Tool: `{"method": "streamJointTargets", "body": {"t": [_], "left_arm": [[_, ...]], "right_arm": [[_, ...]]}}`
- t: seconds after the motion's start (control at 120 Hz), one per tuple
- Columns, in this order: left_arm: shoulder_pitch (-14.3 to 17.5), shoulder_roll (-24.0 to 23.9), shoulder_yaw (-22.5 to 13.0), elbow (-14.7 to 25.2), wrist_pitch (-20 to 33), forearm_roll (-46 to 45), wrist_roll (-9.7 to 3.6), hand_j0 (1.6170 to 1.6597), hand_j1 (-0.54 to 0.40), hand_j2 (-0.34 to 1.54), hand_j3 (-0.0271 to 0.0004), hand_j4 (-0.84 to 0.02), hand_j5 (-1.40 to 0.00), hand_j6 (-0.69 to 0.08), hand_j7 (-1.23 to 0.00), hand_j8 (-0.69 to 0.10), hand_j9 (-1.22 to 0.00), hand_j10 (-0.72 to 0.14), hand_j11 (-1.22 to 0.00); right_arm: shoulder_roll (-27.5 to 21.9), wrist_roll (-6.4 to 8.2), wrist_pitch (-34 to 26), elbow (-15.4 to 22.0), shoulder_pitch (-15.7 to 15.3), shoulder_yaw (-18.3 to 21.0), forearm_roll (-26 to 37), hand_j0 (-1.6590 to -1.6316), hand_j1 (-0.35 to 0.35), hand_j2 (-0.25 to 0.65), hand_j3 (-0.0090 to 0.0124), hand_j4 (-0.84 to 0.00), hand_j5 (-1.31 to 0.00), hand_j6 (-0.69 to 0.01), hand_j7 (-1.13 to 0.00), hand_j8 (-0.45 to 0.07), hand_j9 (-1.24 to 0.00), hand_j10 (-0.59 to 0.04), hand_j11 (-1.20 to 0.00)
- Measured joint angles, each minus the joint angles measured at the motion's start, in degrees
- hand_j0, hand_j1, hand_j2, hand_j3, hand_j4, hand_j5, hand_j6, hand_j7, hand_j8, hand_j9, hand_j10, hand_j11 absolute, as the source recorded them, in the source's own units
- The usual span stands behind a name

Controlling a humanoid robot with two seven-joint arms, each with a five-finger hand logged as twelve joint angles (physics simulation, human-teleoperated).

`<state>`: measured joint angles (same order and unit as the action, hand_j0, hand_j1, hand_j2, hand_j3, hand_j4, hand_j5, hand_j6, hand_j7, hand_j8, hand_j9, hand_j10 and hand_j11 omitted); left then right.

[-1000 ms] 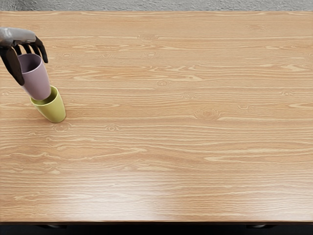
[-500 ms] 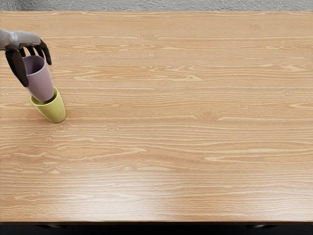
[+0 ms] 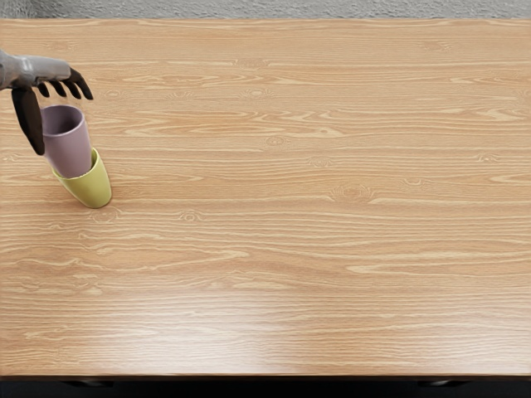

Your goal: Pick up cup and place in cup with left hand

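Note:
My left hand (image 3: 60,112) reaches in at the upper left in the head view, its fingers spread and holding nothing. The thumb is to the left of the mauve cup (image 3: 68,154), and the other fingers are above and behind its rim. The mauve cup's lower end is inside the mouth of the yellow-green cup (image 3: 93,189), with most of its body standing out above that rim. The yellow-green cup stands on the table; part of its rim and its inside are hidden behind the mauve cup.
The wooden table (image 3: 290,215) stretches across the view. Its front edge runs along the bottom of the picture, and a grey textured surface (image 3: 274,8) shows beyond the back edge.
My left hand has opened and let go of the mauve cup, shifting slightly right. The mauve cup has dropped lower into the yellow-green cup, which has not moved.

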<state>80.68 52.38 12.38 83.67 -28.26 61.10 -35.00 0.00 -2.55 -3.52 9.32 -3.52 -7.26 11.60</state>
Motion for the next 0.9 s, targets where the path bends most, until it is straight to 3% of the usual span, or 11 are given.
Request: {"method": "streamJointTargets", "body": {"t": [0.133,0.333,0.558,0.9], "left_arm": [[0.0,0.1,0.0,0.1,0.4,-0.3,0.0,1.6572,0.207,0.02,0.0,-0.157,-0.21,-0.129,-0.2,-0.119,-0.2,-0.152,-0.21],[-0.4,0.2,0.2,0.2,0.4,-1.7,0.0,1.6577,0.294,0.01,0.0,-0.066,-0.08,-0.057,-0.08,-0.053,-0.08,-0.064,-0.08],[-0.4,1.1,0.7,-1.5,-0.1,-16.4,0.0,1.6579,0.332,0.0,0.0,-0.027,-0.03,-0.025,-0.03,-0.023,-0.03,-0.025,-0.03],[-1.6,4.3,2.8,-2.7,-0.3,-22.8,0.0,1.658,0.347,0.0,0.0,-0.01,-0.01,-0.011,-0.01,-0.01,-0.01,-0.009,-0.01]], "right_arm": [[0.0,0.0,0.0,0.0,0.0,0.0,0.0,-1.6581,-0.32,-0.005,0.0,-0.024,-0.03,-0.024,-0.03,-0.024,-0.03,-0.024,-0.03],[0.0,0.02,0.0,0.0,0.0,0.1,0.0,-1.6581,-0.32,-0.005,0.0,-0.024,-0.03,-0.024,-0.03,-0.024,-0.03,-0.024,-0.03],[0.0,0.05,0.0,0.0,0.0,0.2,0.0,-1.6581,-0.32,-0.005,0.0,-0.024,-0.03,-0.024,-0.03,-0.024,-0.03,-0.024,-0.03],[0.0,0.09,0.0,0.0,0.0,0.4,0.0,-1.6581,-0.32,-0.005,0.0,-0.024,-0.03,-0.024,-0.03,-0.024,-0.03,-0.024,-0.03]]}}
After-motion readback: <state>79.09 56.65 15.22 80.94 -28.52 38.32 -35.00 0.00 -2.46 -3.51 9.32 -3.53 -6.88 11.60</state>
